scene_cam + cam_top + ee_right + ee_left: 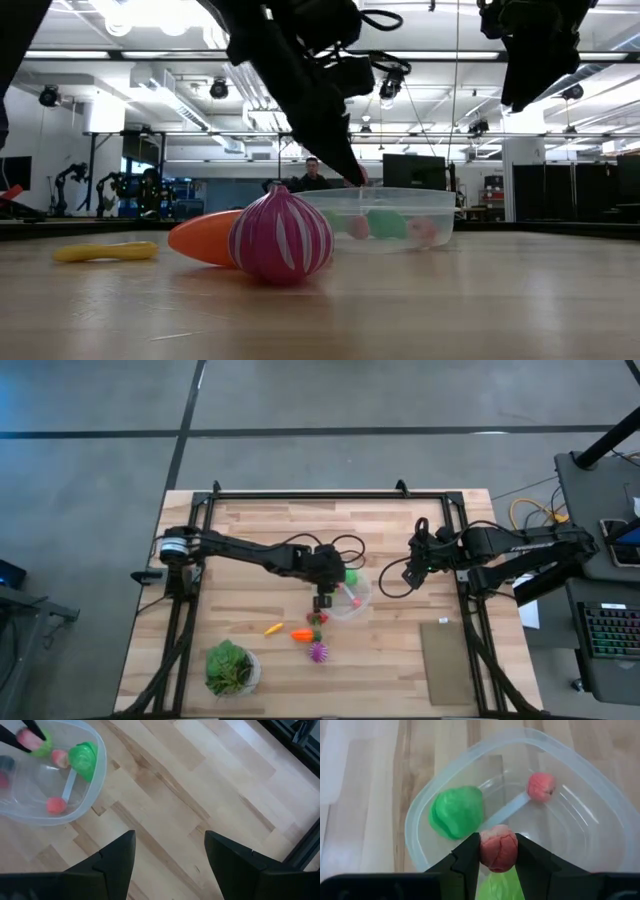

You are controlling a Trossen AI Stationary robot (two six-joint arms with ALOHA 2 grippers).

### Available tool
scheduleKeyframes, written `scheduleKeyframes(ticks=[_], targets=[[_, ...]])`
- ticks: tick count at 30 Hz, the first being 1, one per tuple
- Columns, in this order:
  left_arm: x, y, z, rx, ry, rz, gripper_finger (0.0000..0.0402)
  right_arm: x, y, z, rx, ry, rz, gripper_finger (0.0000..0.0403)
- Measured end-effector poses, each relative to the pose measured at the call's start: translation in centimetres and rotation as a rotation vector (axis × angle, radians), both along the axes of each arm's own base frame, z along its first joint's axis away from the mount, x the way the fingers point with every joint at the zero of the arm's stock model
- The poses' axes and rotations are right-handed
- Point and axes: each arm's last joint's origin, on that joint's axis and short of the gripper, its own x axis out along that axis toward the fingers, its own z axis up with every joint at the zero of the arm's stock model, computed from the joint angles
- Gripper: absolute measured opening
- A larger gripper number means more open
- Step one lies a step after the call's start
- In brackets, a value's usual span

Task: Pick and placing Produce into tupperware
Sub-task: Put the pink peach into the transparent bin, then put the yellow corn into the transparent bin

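Nearest the front edge of the tabletop stands a leafy plant in a white pot, toward the front-left corner, and a flat tan pad lies toward the front-right corner; neither belongs to the task. Just behind them, near the middle, the loose produce waits: a spiky purple ball, an orange carrot-like piece beside it, and a yellow piece a little to the left. A small green-and-red piece lies just behind the carrot, though its form is hard to make out.

Farther back, at the tabletop's centre, sits the clear tupperware. It already holds a green piece and a small red piece. The left gripper hangs over the container's left side, its fingers pinching a pinkish-red piece between them. The step in hand looks like the placing of this piece: the next move would call for spreading the fingers so that it drops inside the wall rather than onto the rim. After that, the ball, carrot and yellow piece remain to be fetched; they lie close together, so the ball may crowd a grasp on the carrot.

The right gripper waits beyond the container toward the right edge, fingers spread wide over bare wood. Across the room, a person is visible.
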Motion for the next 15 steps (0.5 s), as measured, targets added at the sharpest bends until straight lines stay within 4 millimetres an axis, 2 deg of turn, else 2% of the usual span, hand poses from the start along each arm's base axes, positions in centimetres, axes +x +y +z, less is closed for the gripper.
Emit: scheduleKeyframes(ticks=[7,15], targets=[[-0.3,0.5,-0.6,0.022,0.027,0.033,0.0158,0.0,0.0,0.0,0.005,0.001,0.002,0.0231],[-1.5,0.5,1.4,0.025,0.047,0.035,0.0216,0.0,0.0,-0.1,0.005,0.006,0.002,0.0231]])
